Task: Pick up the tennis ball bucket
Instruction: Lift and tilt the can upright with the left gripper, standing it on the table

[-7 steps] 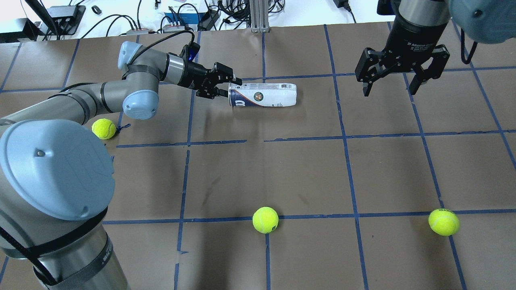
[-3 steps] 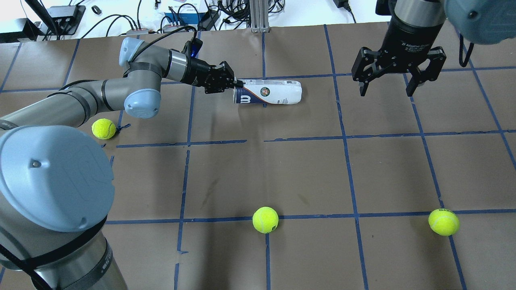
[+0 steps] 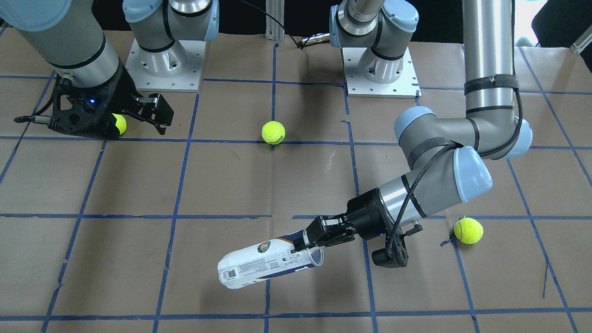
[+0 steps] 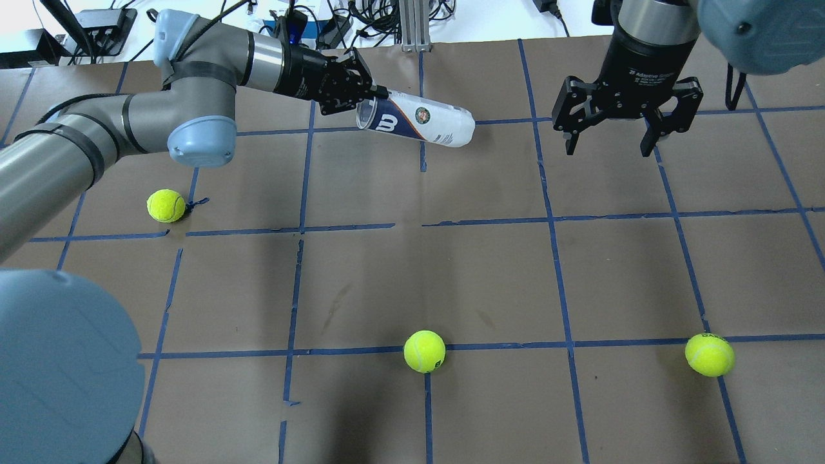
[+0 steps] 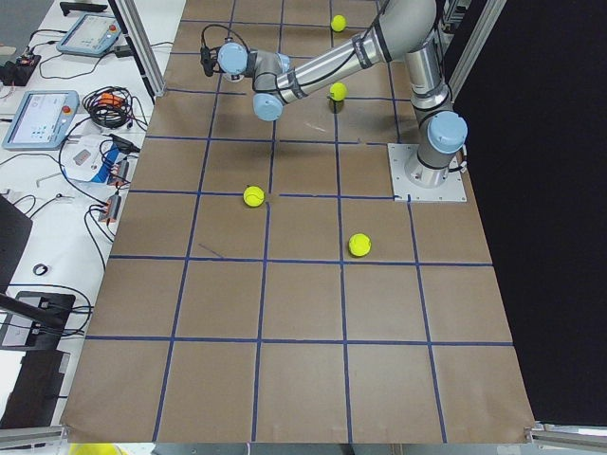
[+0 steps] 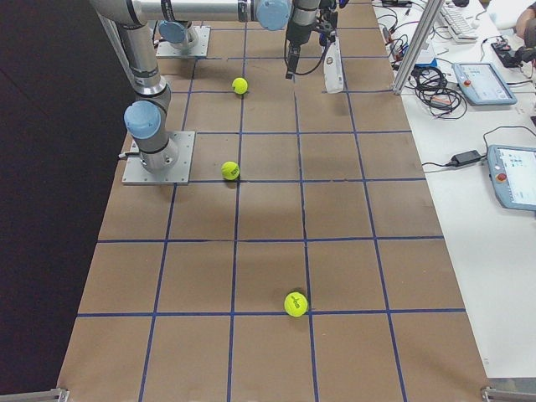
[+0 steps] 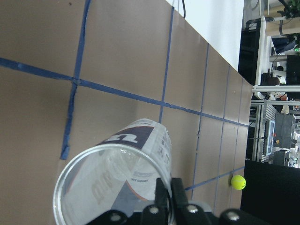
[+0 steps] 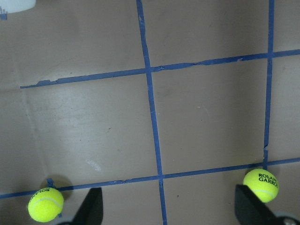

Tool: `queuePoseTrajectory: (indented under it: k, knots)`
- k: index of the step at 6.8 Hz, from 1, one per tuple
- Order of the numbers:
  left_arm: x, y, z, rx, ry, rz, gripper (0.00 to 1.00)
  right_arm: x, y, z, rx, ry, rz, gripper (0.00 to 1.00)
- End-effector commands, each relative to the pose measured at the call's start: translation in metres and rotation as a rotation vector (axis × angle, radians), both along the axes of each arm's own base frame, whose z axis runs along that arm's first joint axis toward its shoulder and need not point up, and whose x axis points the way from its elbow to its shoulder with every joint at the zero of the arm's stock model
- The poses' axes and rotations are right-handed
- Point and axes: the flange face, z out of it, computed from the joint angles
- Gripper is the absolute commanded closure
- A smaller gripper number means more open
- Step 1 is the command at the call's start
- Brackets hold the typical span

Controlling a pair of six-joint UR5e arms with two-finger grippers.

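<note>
The tennis ball bucket (image 4: 419,119) is a clear tube with a white and navy label. My left gripper (image 4: 374,95) is shut on the rim of its open end and holds it off the paper. The tube slopes down toward its closed end. It also shows in the front view (image 3: 263,263) and, with one finger inside the rim, in the left wrist view (image 7: 122,173). My right gripper (image 4: 607,151) is open and empty, hanging above the table to the right of the tube.
Five yellow-green tennis balls lie on the brown paper: two at the left (image 4: 166,205), one near the front middle (image 4: 424,351), one at the front right (image 4: 709,354), one farther right. Cables and boxes (image 4: 290,26) line the far edge.
My left gripper has risen and moved back with the tube's open end. The tube went from lying flat to lifted and tilted. My right gripper drifted slightly left.
</note>
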Motion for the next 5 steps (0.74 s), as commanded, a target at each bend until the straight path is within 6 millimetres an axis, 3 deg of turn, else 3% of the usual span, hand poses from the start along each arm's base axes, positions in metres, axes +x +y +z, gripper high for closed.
queuePoseTrajectory:
  k: [1,2,4,5]
  knots:
    - [-0.045,0.011,0.035,-0.081,-0.286,0.008,0.96,0.009,0.002,-0.002,0.002,0.003,0.0,0.0]
    - [-0.052,0.011,0.053,-0.094,-0.442,-0.08,0.96,0.009,0.002,-0.002,0.003,0.001,0.004,0.0]
    - [-0.038,-0.002,0.121,-0.049,-0.77,-0.316,0.96,0.008,0.002,-0.007,0.012,0.002,0.02,0.0]
    - [-0.066,0.002,0.122,-0.065,-0.921,-0.392,0.96,0.008,0.002,-0.007,0.014,0.0,0.025,0.0]
